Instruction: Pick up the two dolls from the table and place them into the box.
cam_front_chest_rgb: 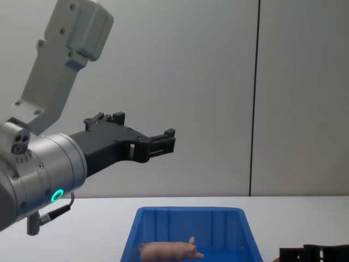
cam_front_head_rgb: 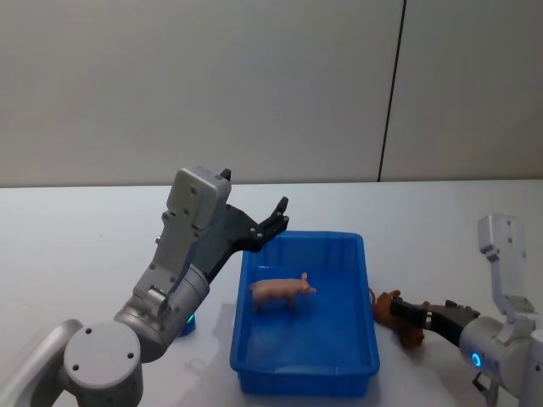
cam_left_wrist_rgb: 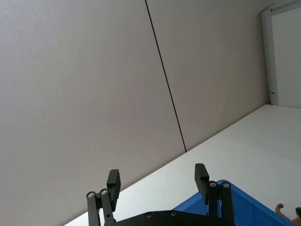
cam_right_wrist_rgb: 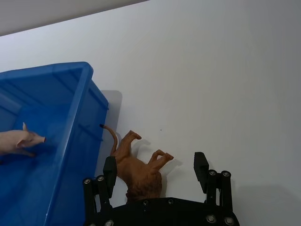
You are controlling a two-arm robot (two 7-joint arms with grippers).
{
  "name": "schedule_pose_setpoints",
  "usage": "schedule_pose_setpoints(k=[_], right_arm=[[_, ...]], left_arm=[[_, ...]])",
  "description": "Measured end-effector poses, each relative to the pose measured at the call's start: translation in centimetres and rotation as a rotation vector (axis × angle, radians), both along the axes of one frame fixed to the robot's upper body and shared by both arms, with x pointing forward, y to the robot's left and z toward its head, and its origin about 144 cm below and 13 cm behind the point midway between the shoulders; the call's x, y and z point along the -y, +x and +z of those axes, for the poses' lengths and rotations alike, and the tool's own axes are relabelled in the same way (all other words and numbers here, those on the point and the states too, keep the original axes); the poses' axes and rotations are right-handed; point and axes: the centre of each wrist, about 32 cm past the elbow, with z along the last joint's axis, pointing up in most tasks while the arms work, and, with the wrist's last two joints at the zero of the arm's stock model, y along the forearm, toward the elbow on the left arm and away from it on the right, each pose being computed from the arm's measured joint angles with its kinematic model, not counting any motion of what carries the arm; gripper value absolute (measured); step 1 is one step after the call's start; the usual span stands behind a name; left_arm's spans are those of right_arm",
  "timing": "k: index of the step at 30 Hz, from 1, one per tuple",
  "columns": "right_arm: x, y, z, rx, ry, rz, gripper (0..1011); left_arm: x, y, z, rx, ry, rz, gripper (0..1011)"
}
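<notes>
Dolls: 2 – pig (cam_front_head_rgb: pixel 282 292) in box (cam_front_head_rgb: pixel 305 371); brown doll (cam_right_wrist_rgb: pixel 141 175) on bench (cam_front_head_rgb: pixel 85 237).
L tool (cam_left_wrist_rgb: pixel 157 179): apart, raised.
R tool (cam_right_wrist_rgb: pixel 155 170): apart, astride brown doll.

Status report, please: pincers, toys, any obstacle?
Left pincer open, raised near bin. Right pincer open around brown toy on table. Pig in bin. Nothing blocking.

White table (cam_front_head_rgb: pixel 68 246) w/ blue box (cam_front_head_rgb: pixel 305 381), brown doll (cam_front_head_rgb: pixel 388 307) just beside it

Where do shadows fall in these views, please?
Right wrist view: box casts a soft shadow on the table by the brown doll, between the right gripper's open jaws; head view: even light; chest view: left gripper dark against the wall.
</notes>
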Motion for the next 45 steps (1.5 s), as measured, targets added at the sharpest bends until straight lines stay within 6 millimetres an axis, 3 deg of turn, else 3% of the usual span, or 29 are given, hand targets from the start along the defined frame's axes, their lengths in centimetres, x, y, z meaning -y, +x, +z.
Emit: schedule_pose_setpoints(k=[26,34,41,45], right_arm=[[0.1,1.5,-0.8,-0.077,0.024,0.068,1001],[0.2,1.7,-0.9,-0.088,0.029,0.072,824],[0.2,1.7,-1.0,-0.094,0.032,0.075,580],[0.1,1.8,-1.0,-0.095,0.035,0.077,515]], left_arm=[[0.0,0.0,0.0,0.0,0.0,0.0,1001],[0.0,0.0,0.0,0.0,0.0,0.0,1001],[0.0,0.0,0.0,0.0,0.0,0.0,1001],[0.0,0.0,0.0,0.0,0.0,0.0,1001]])
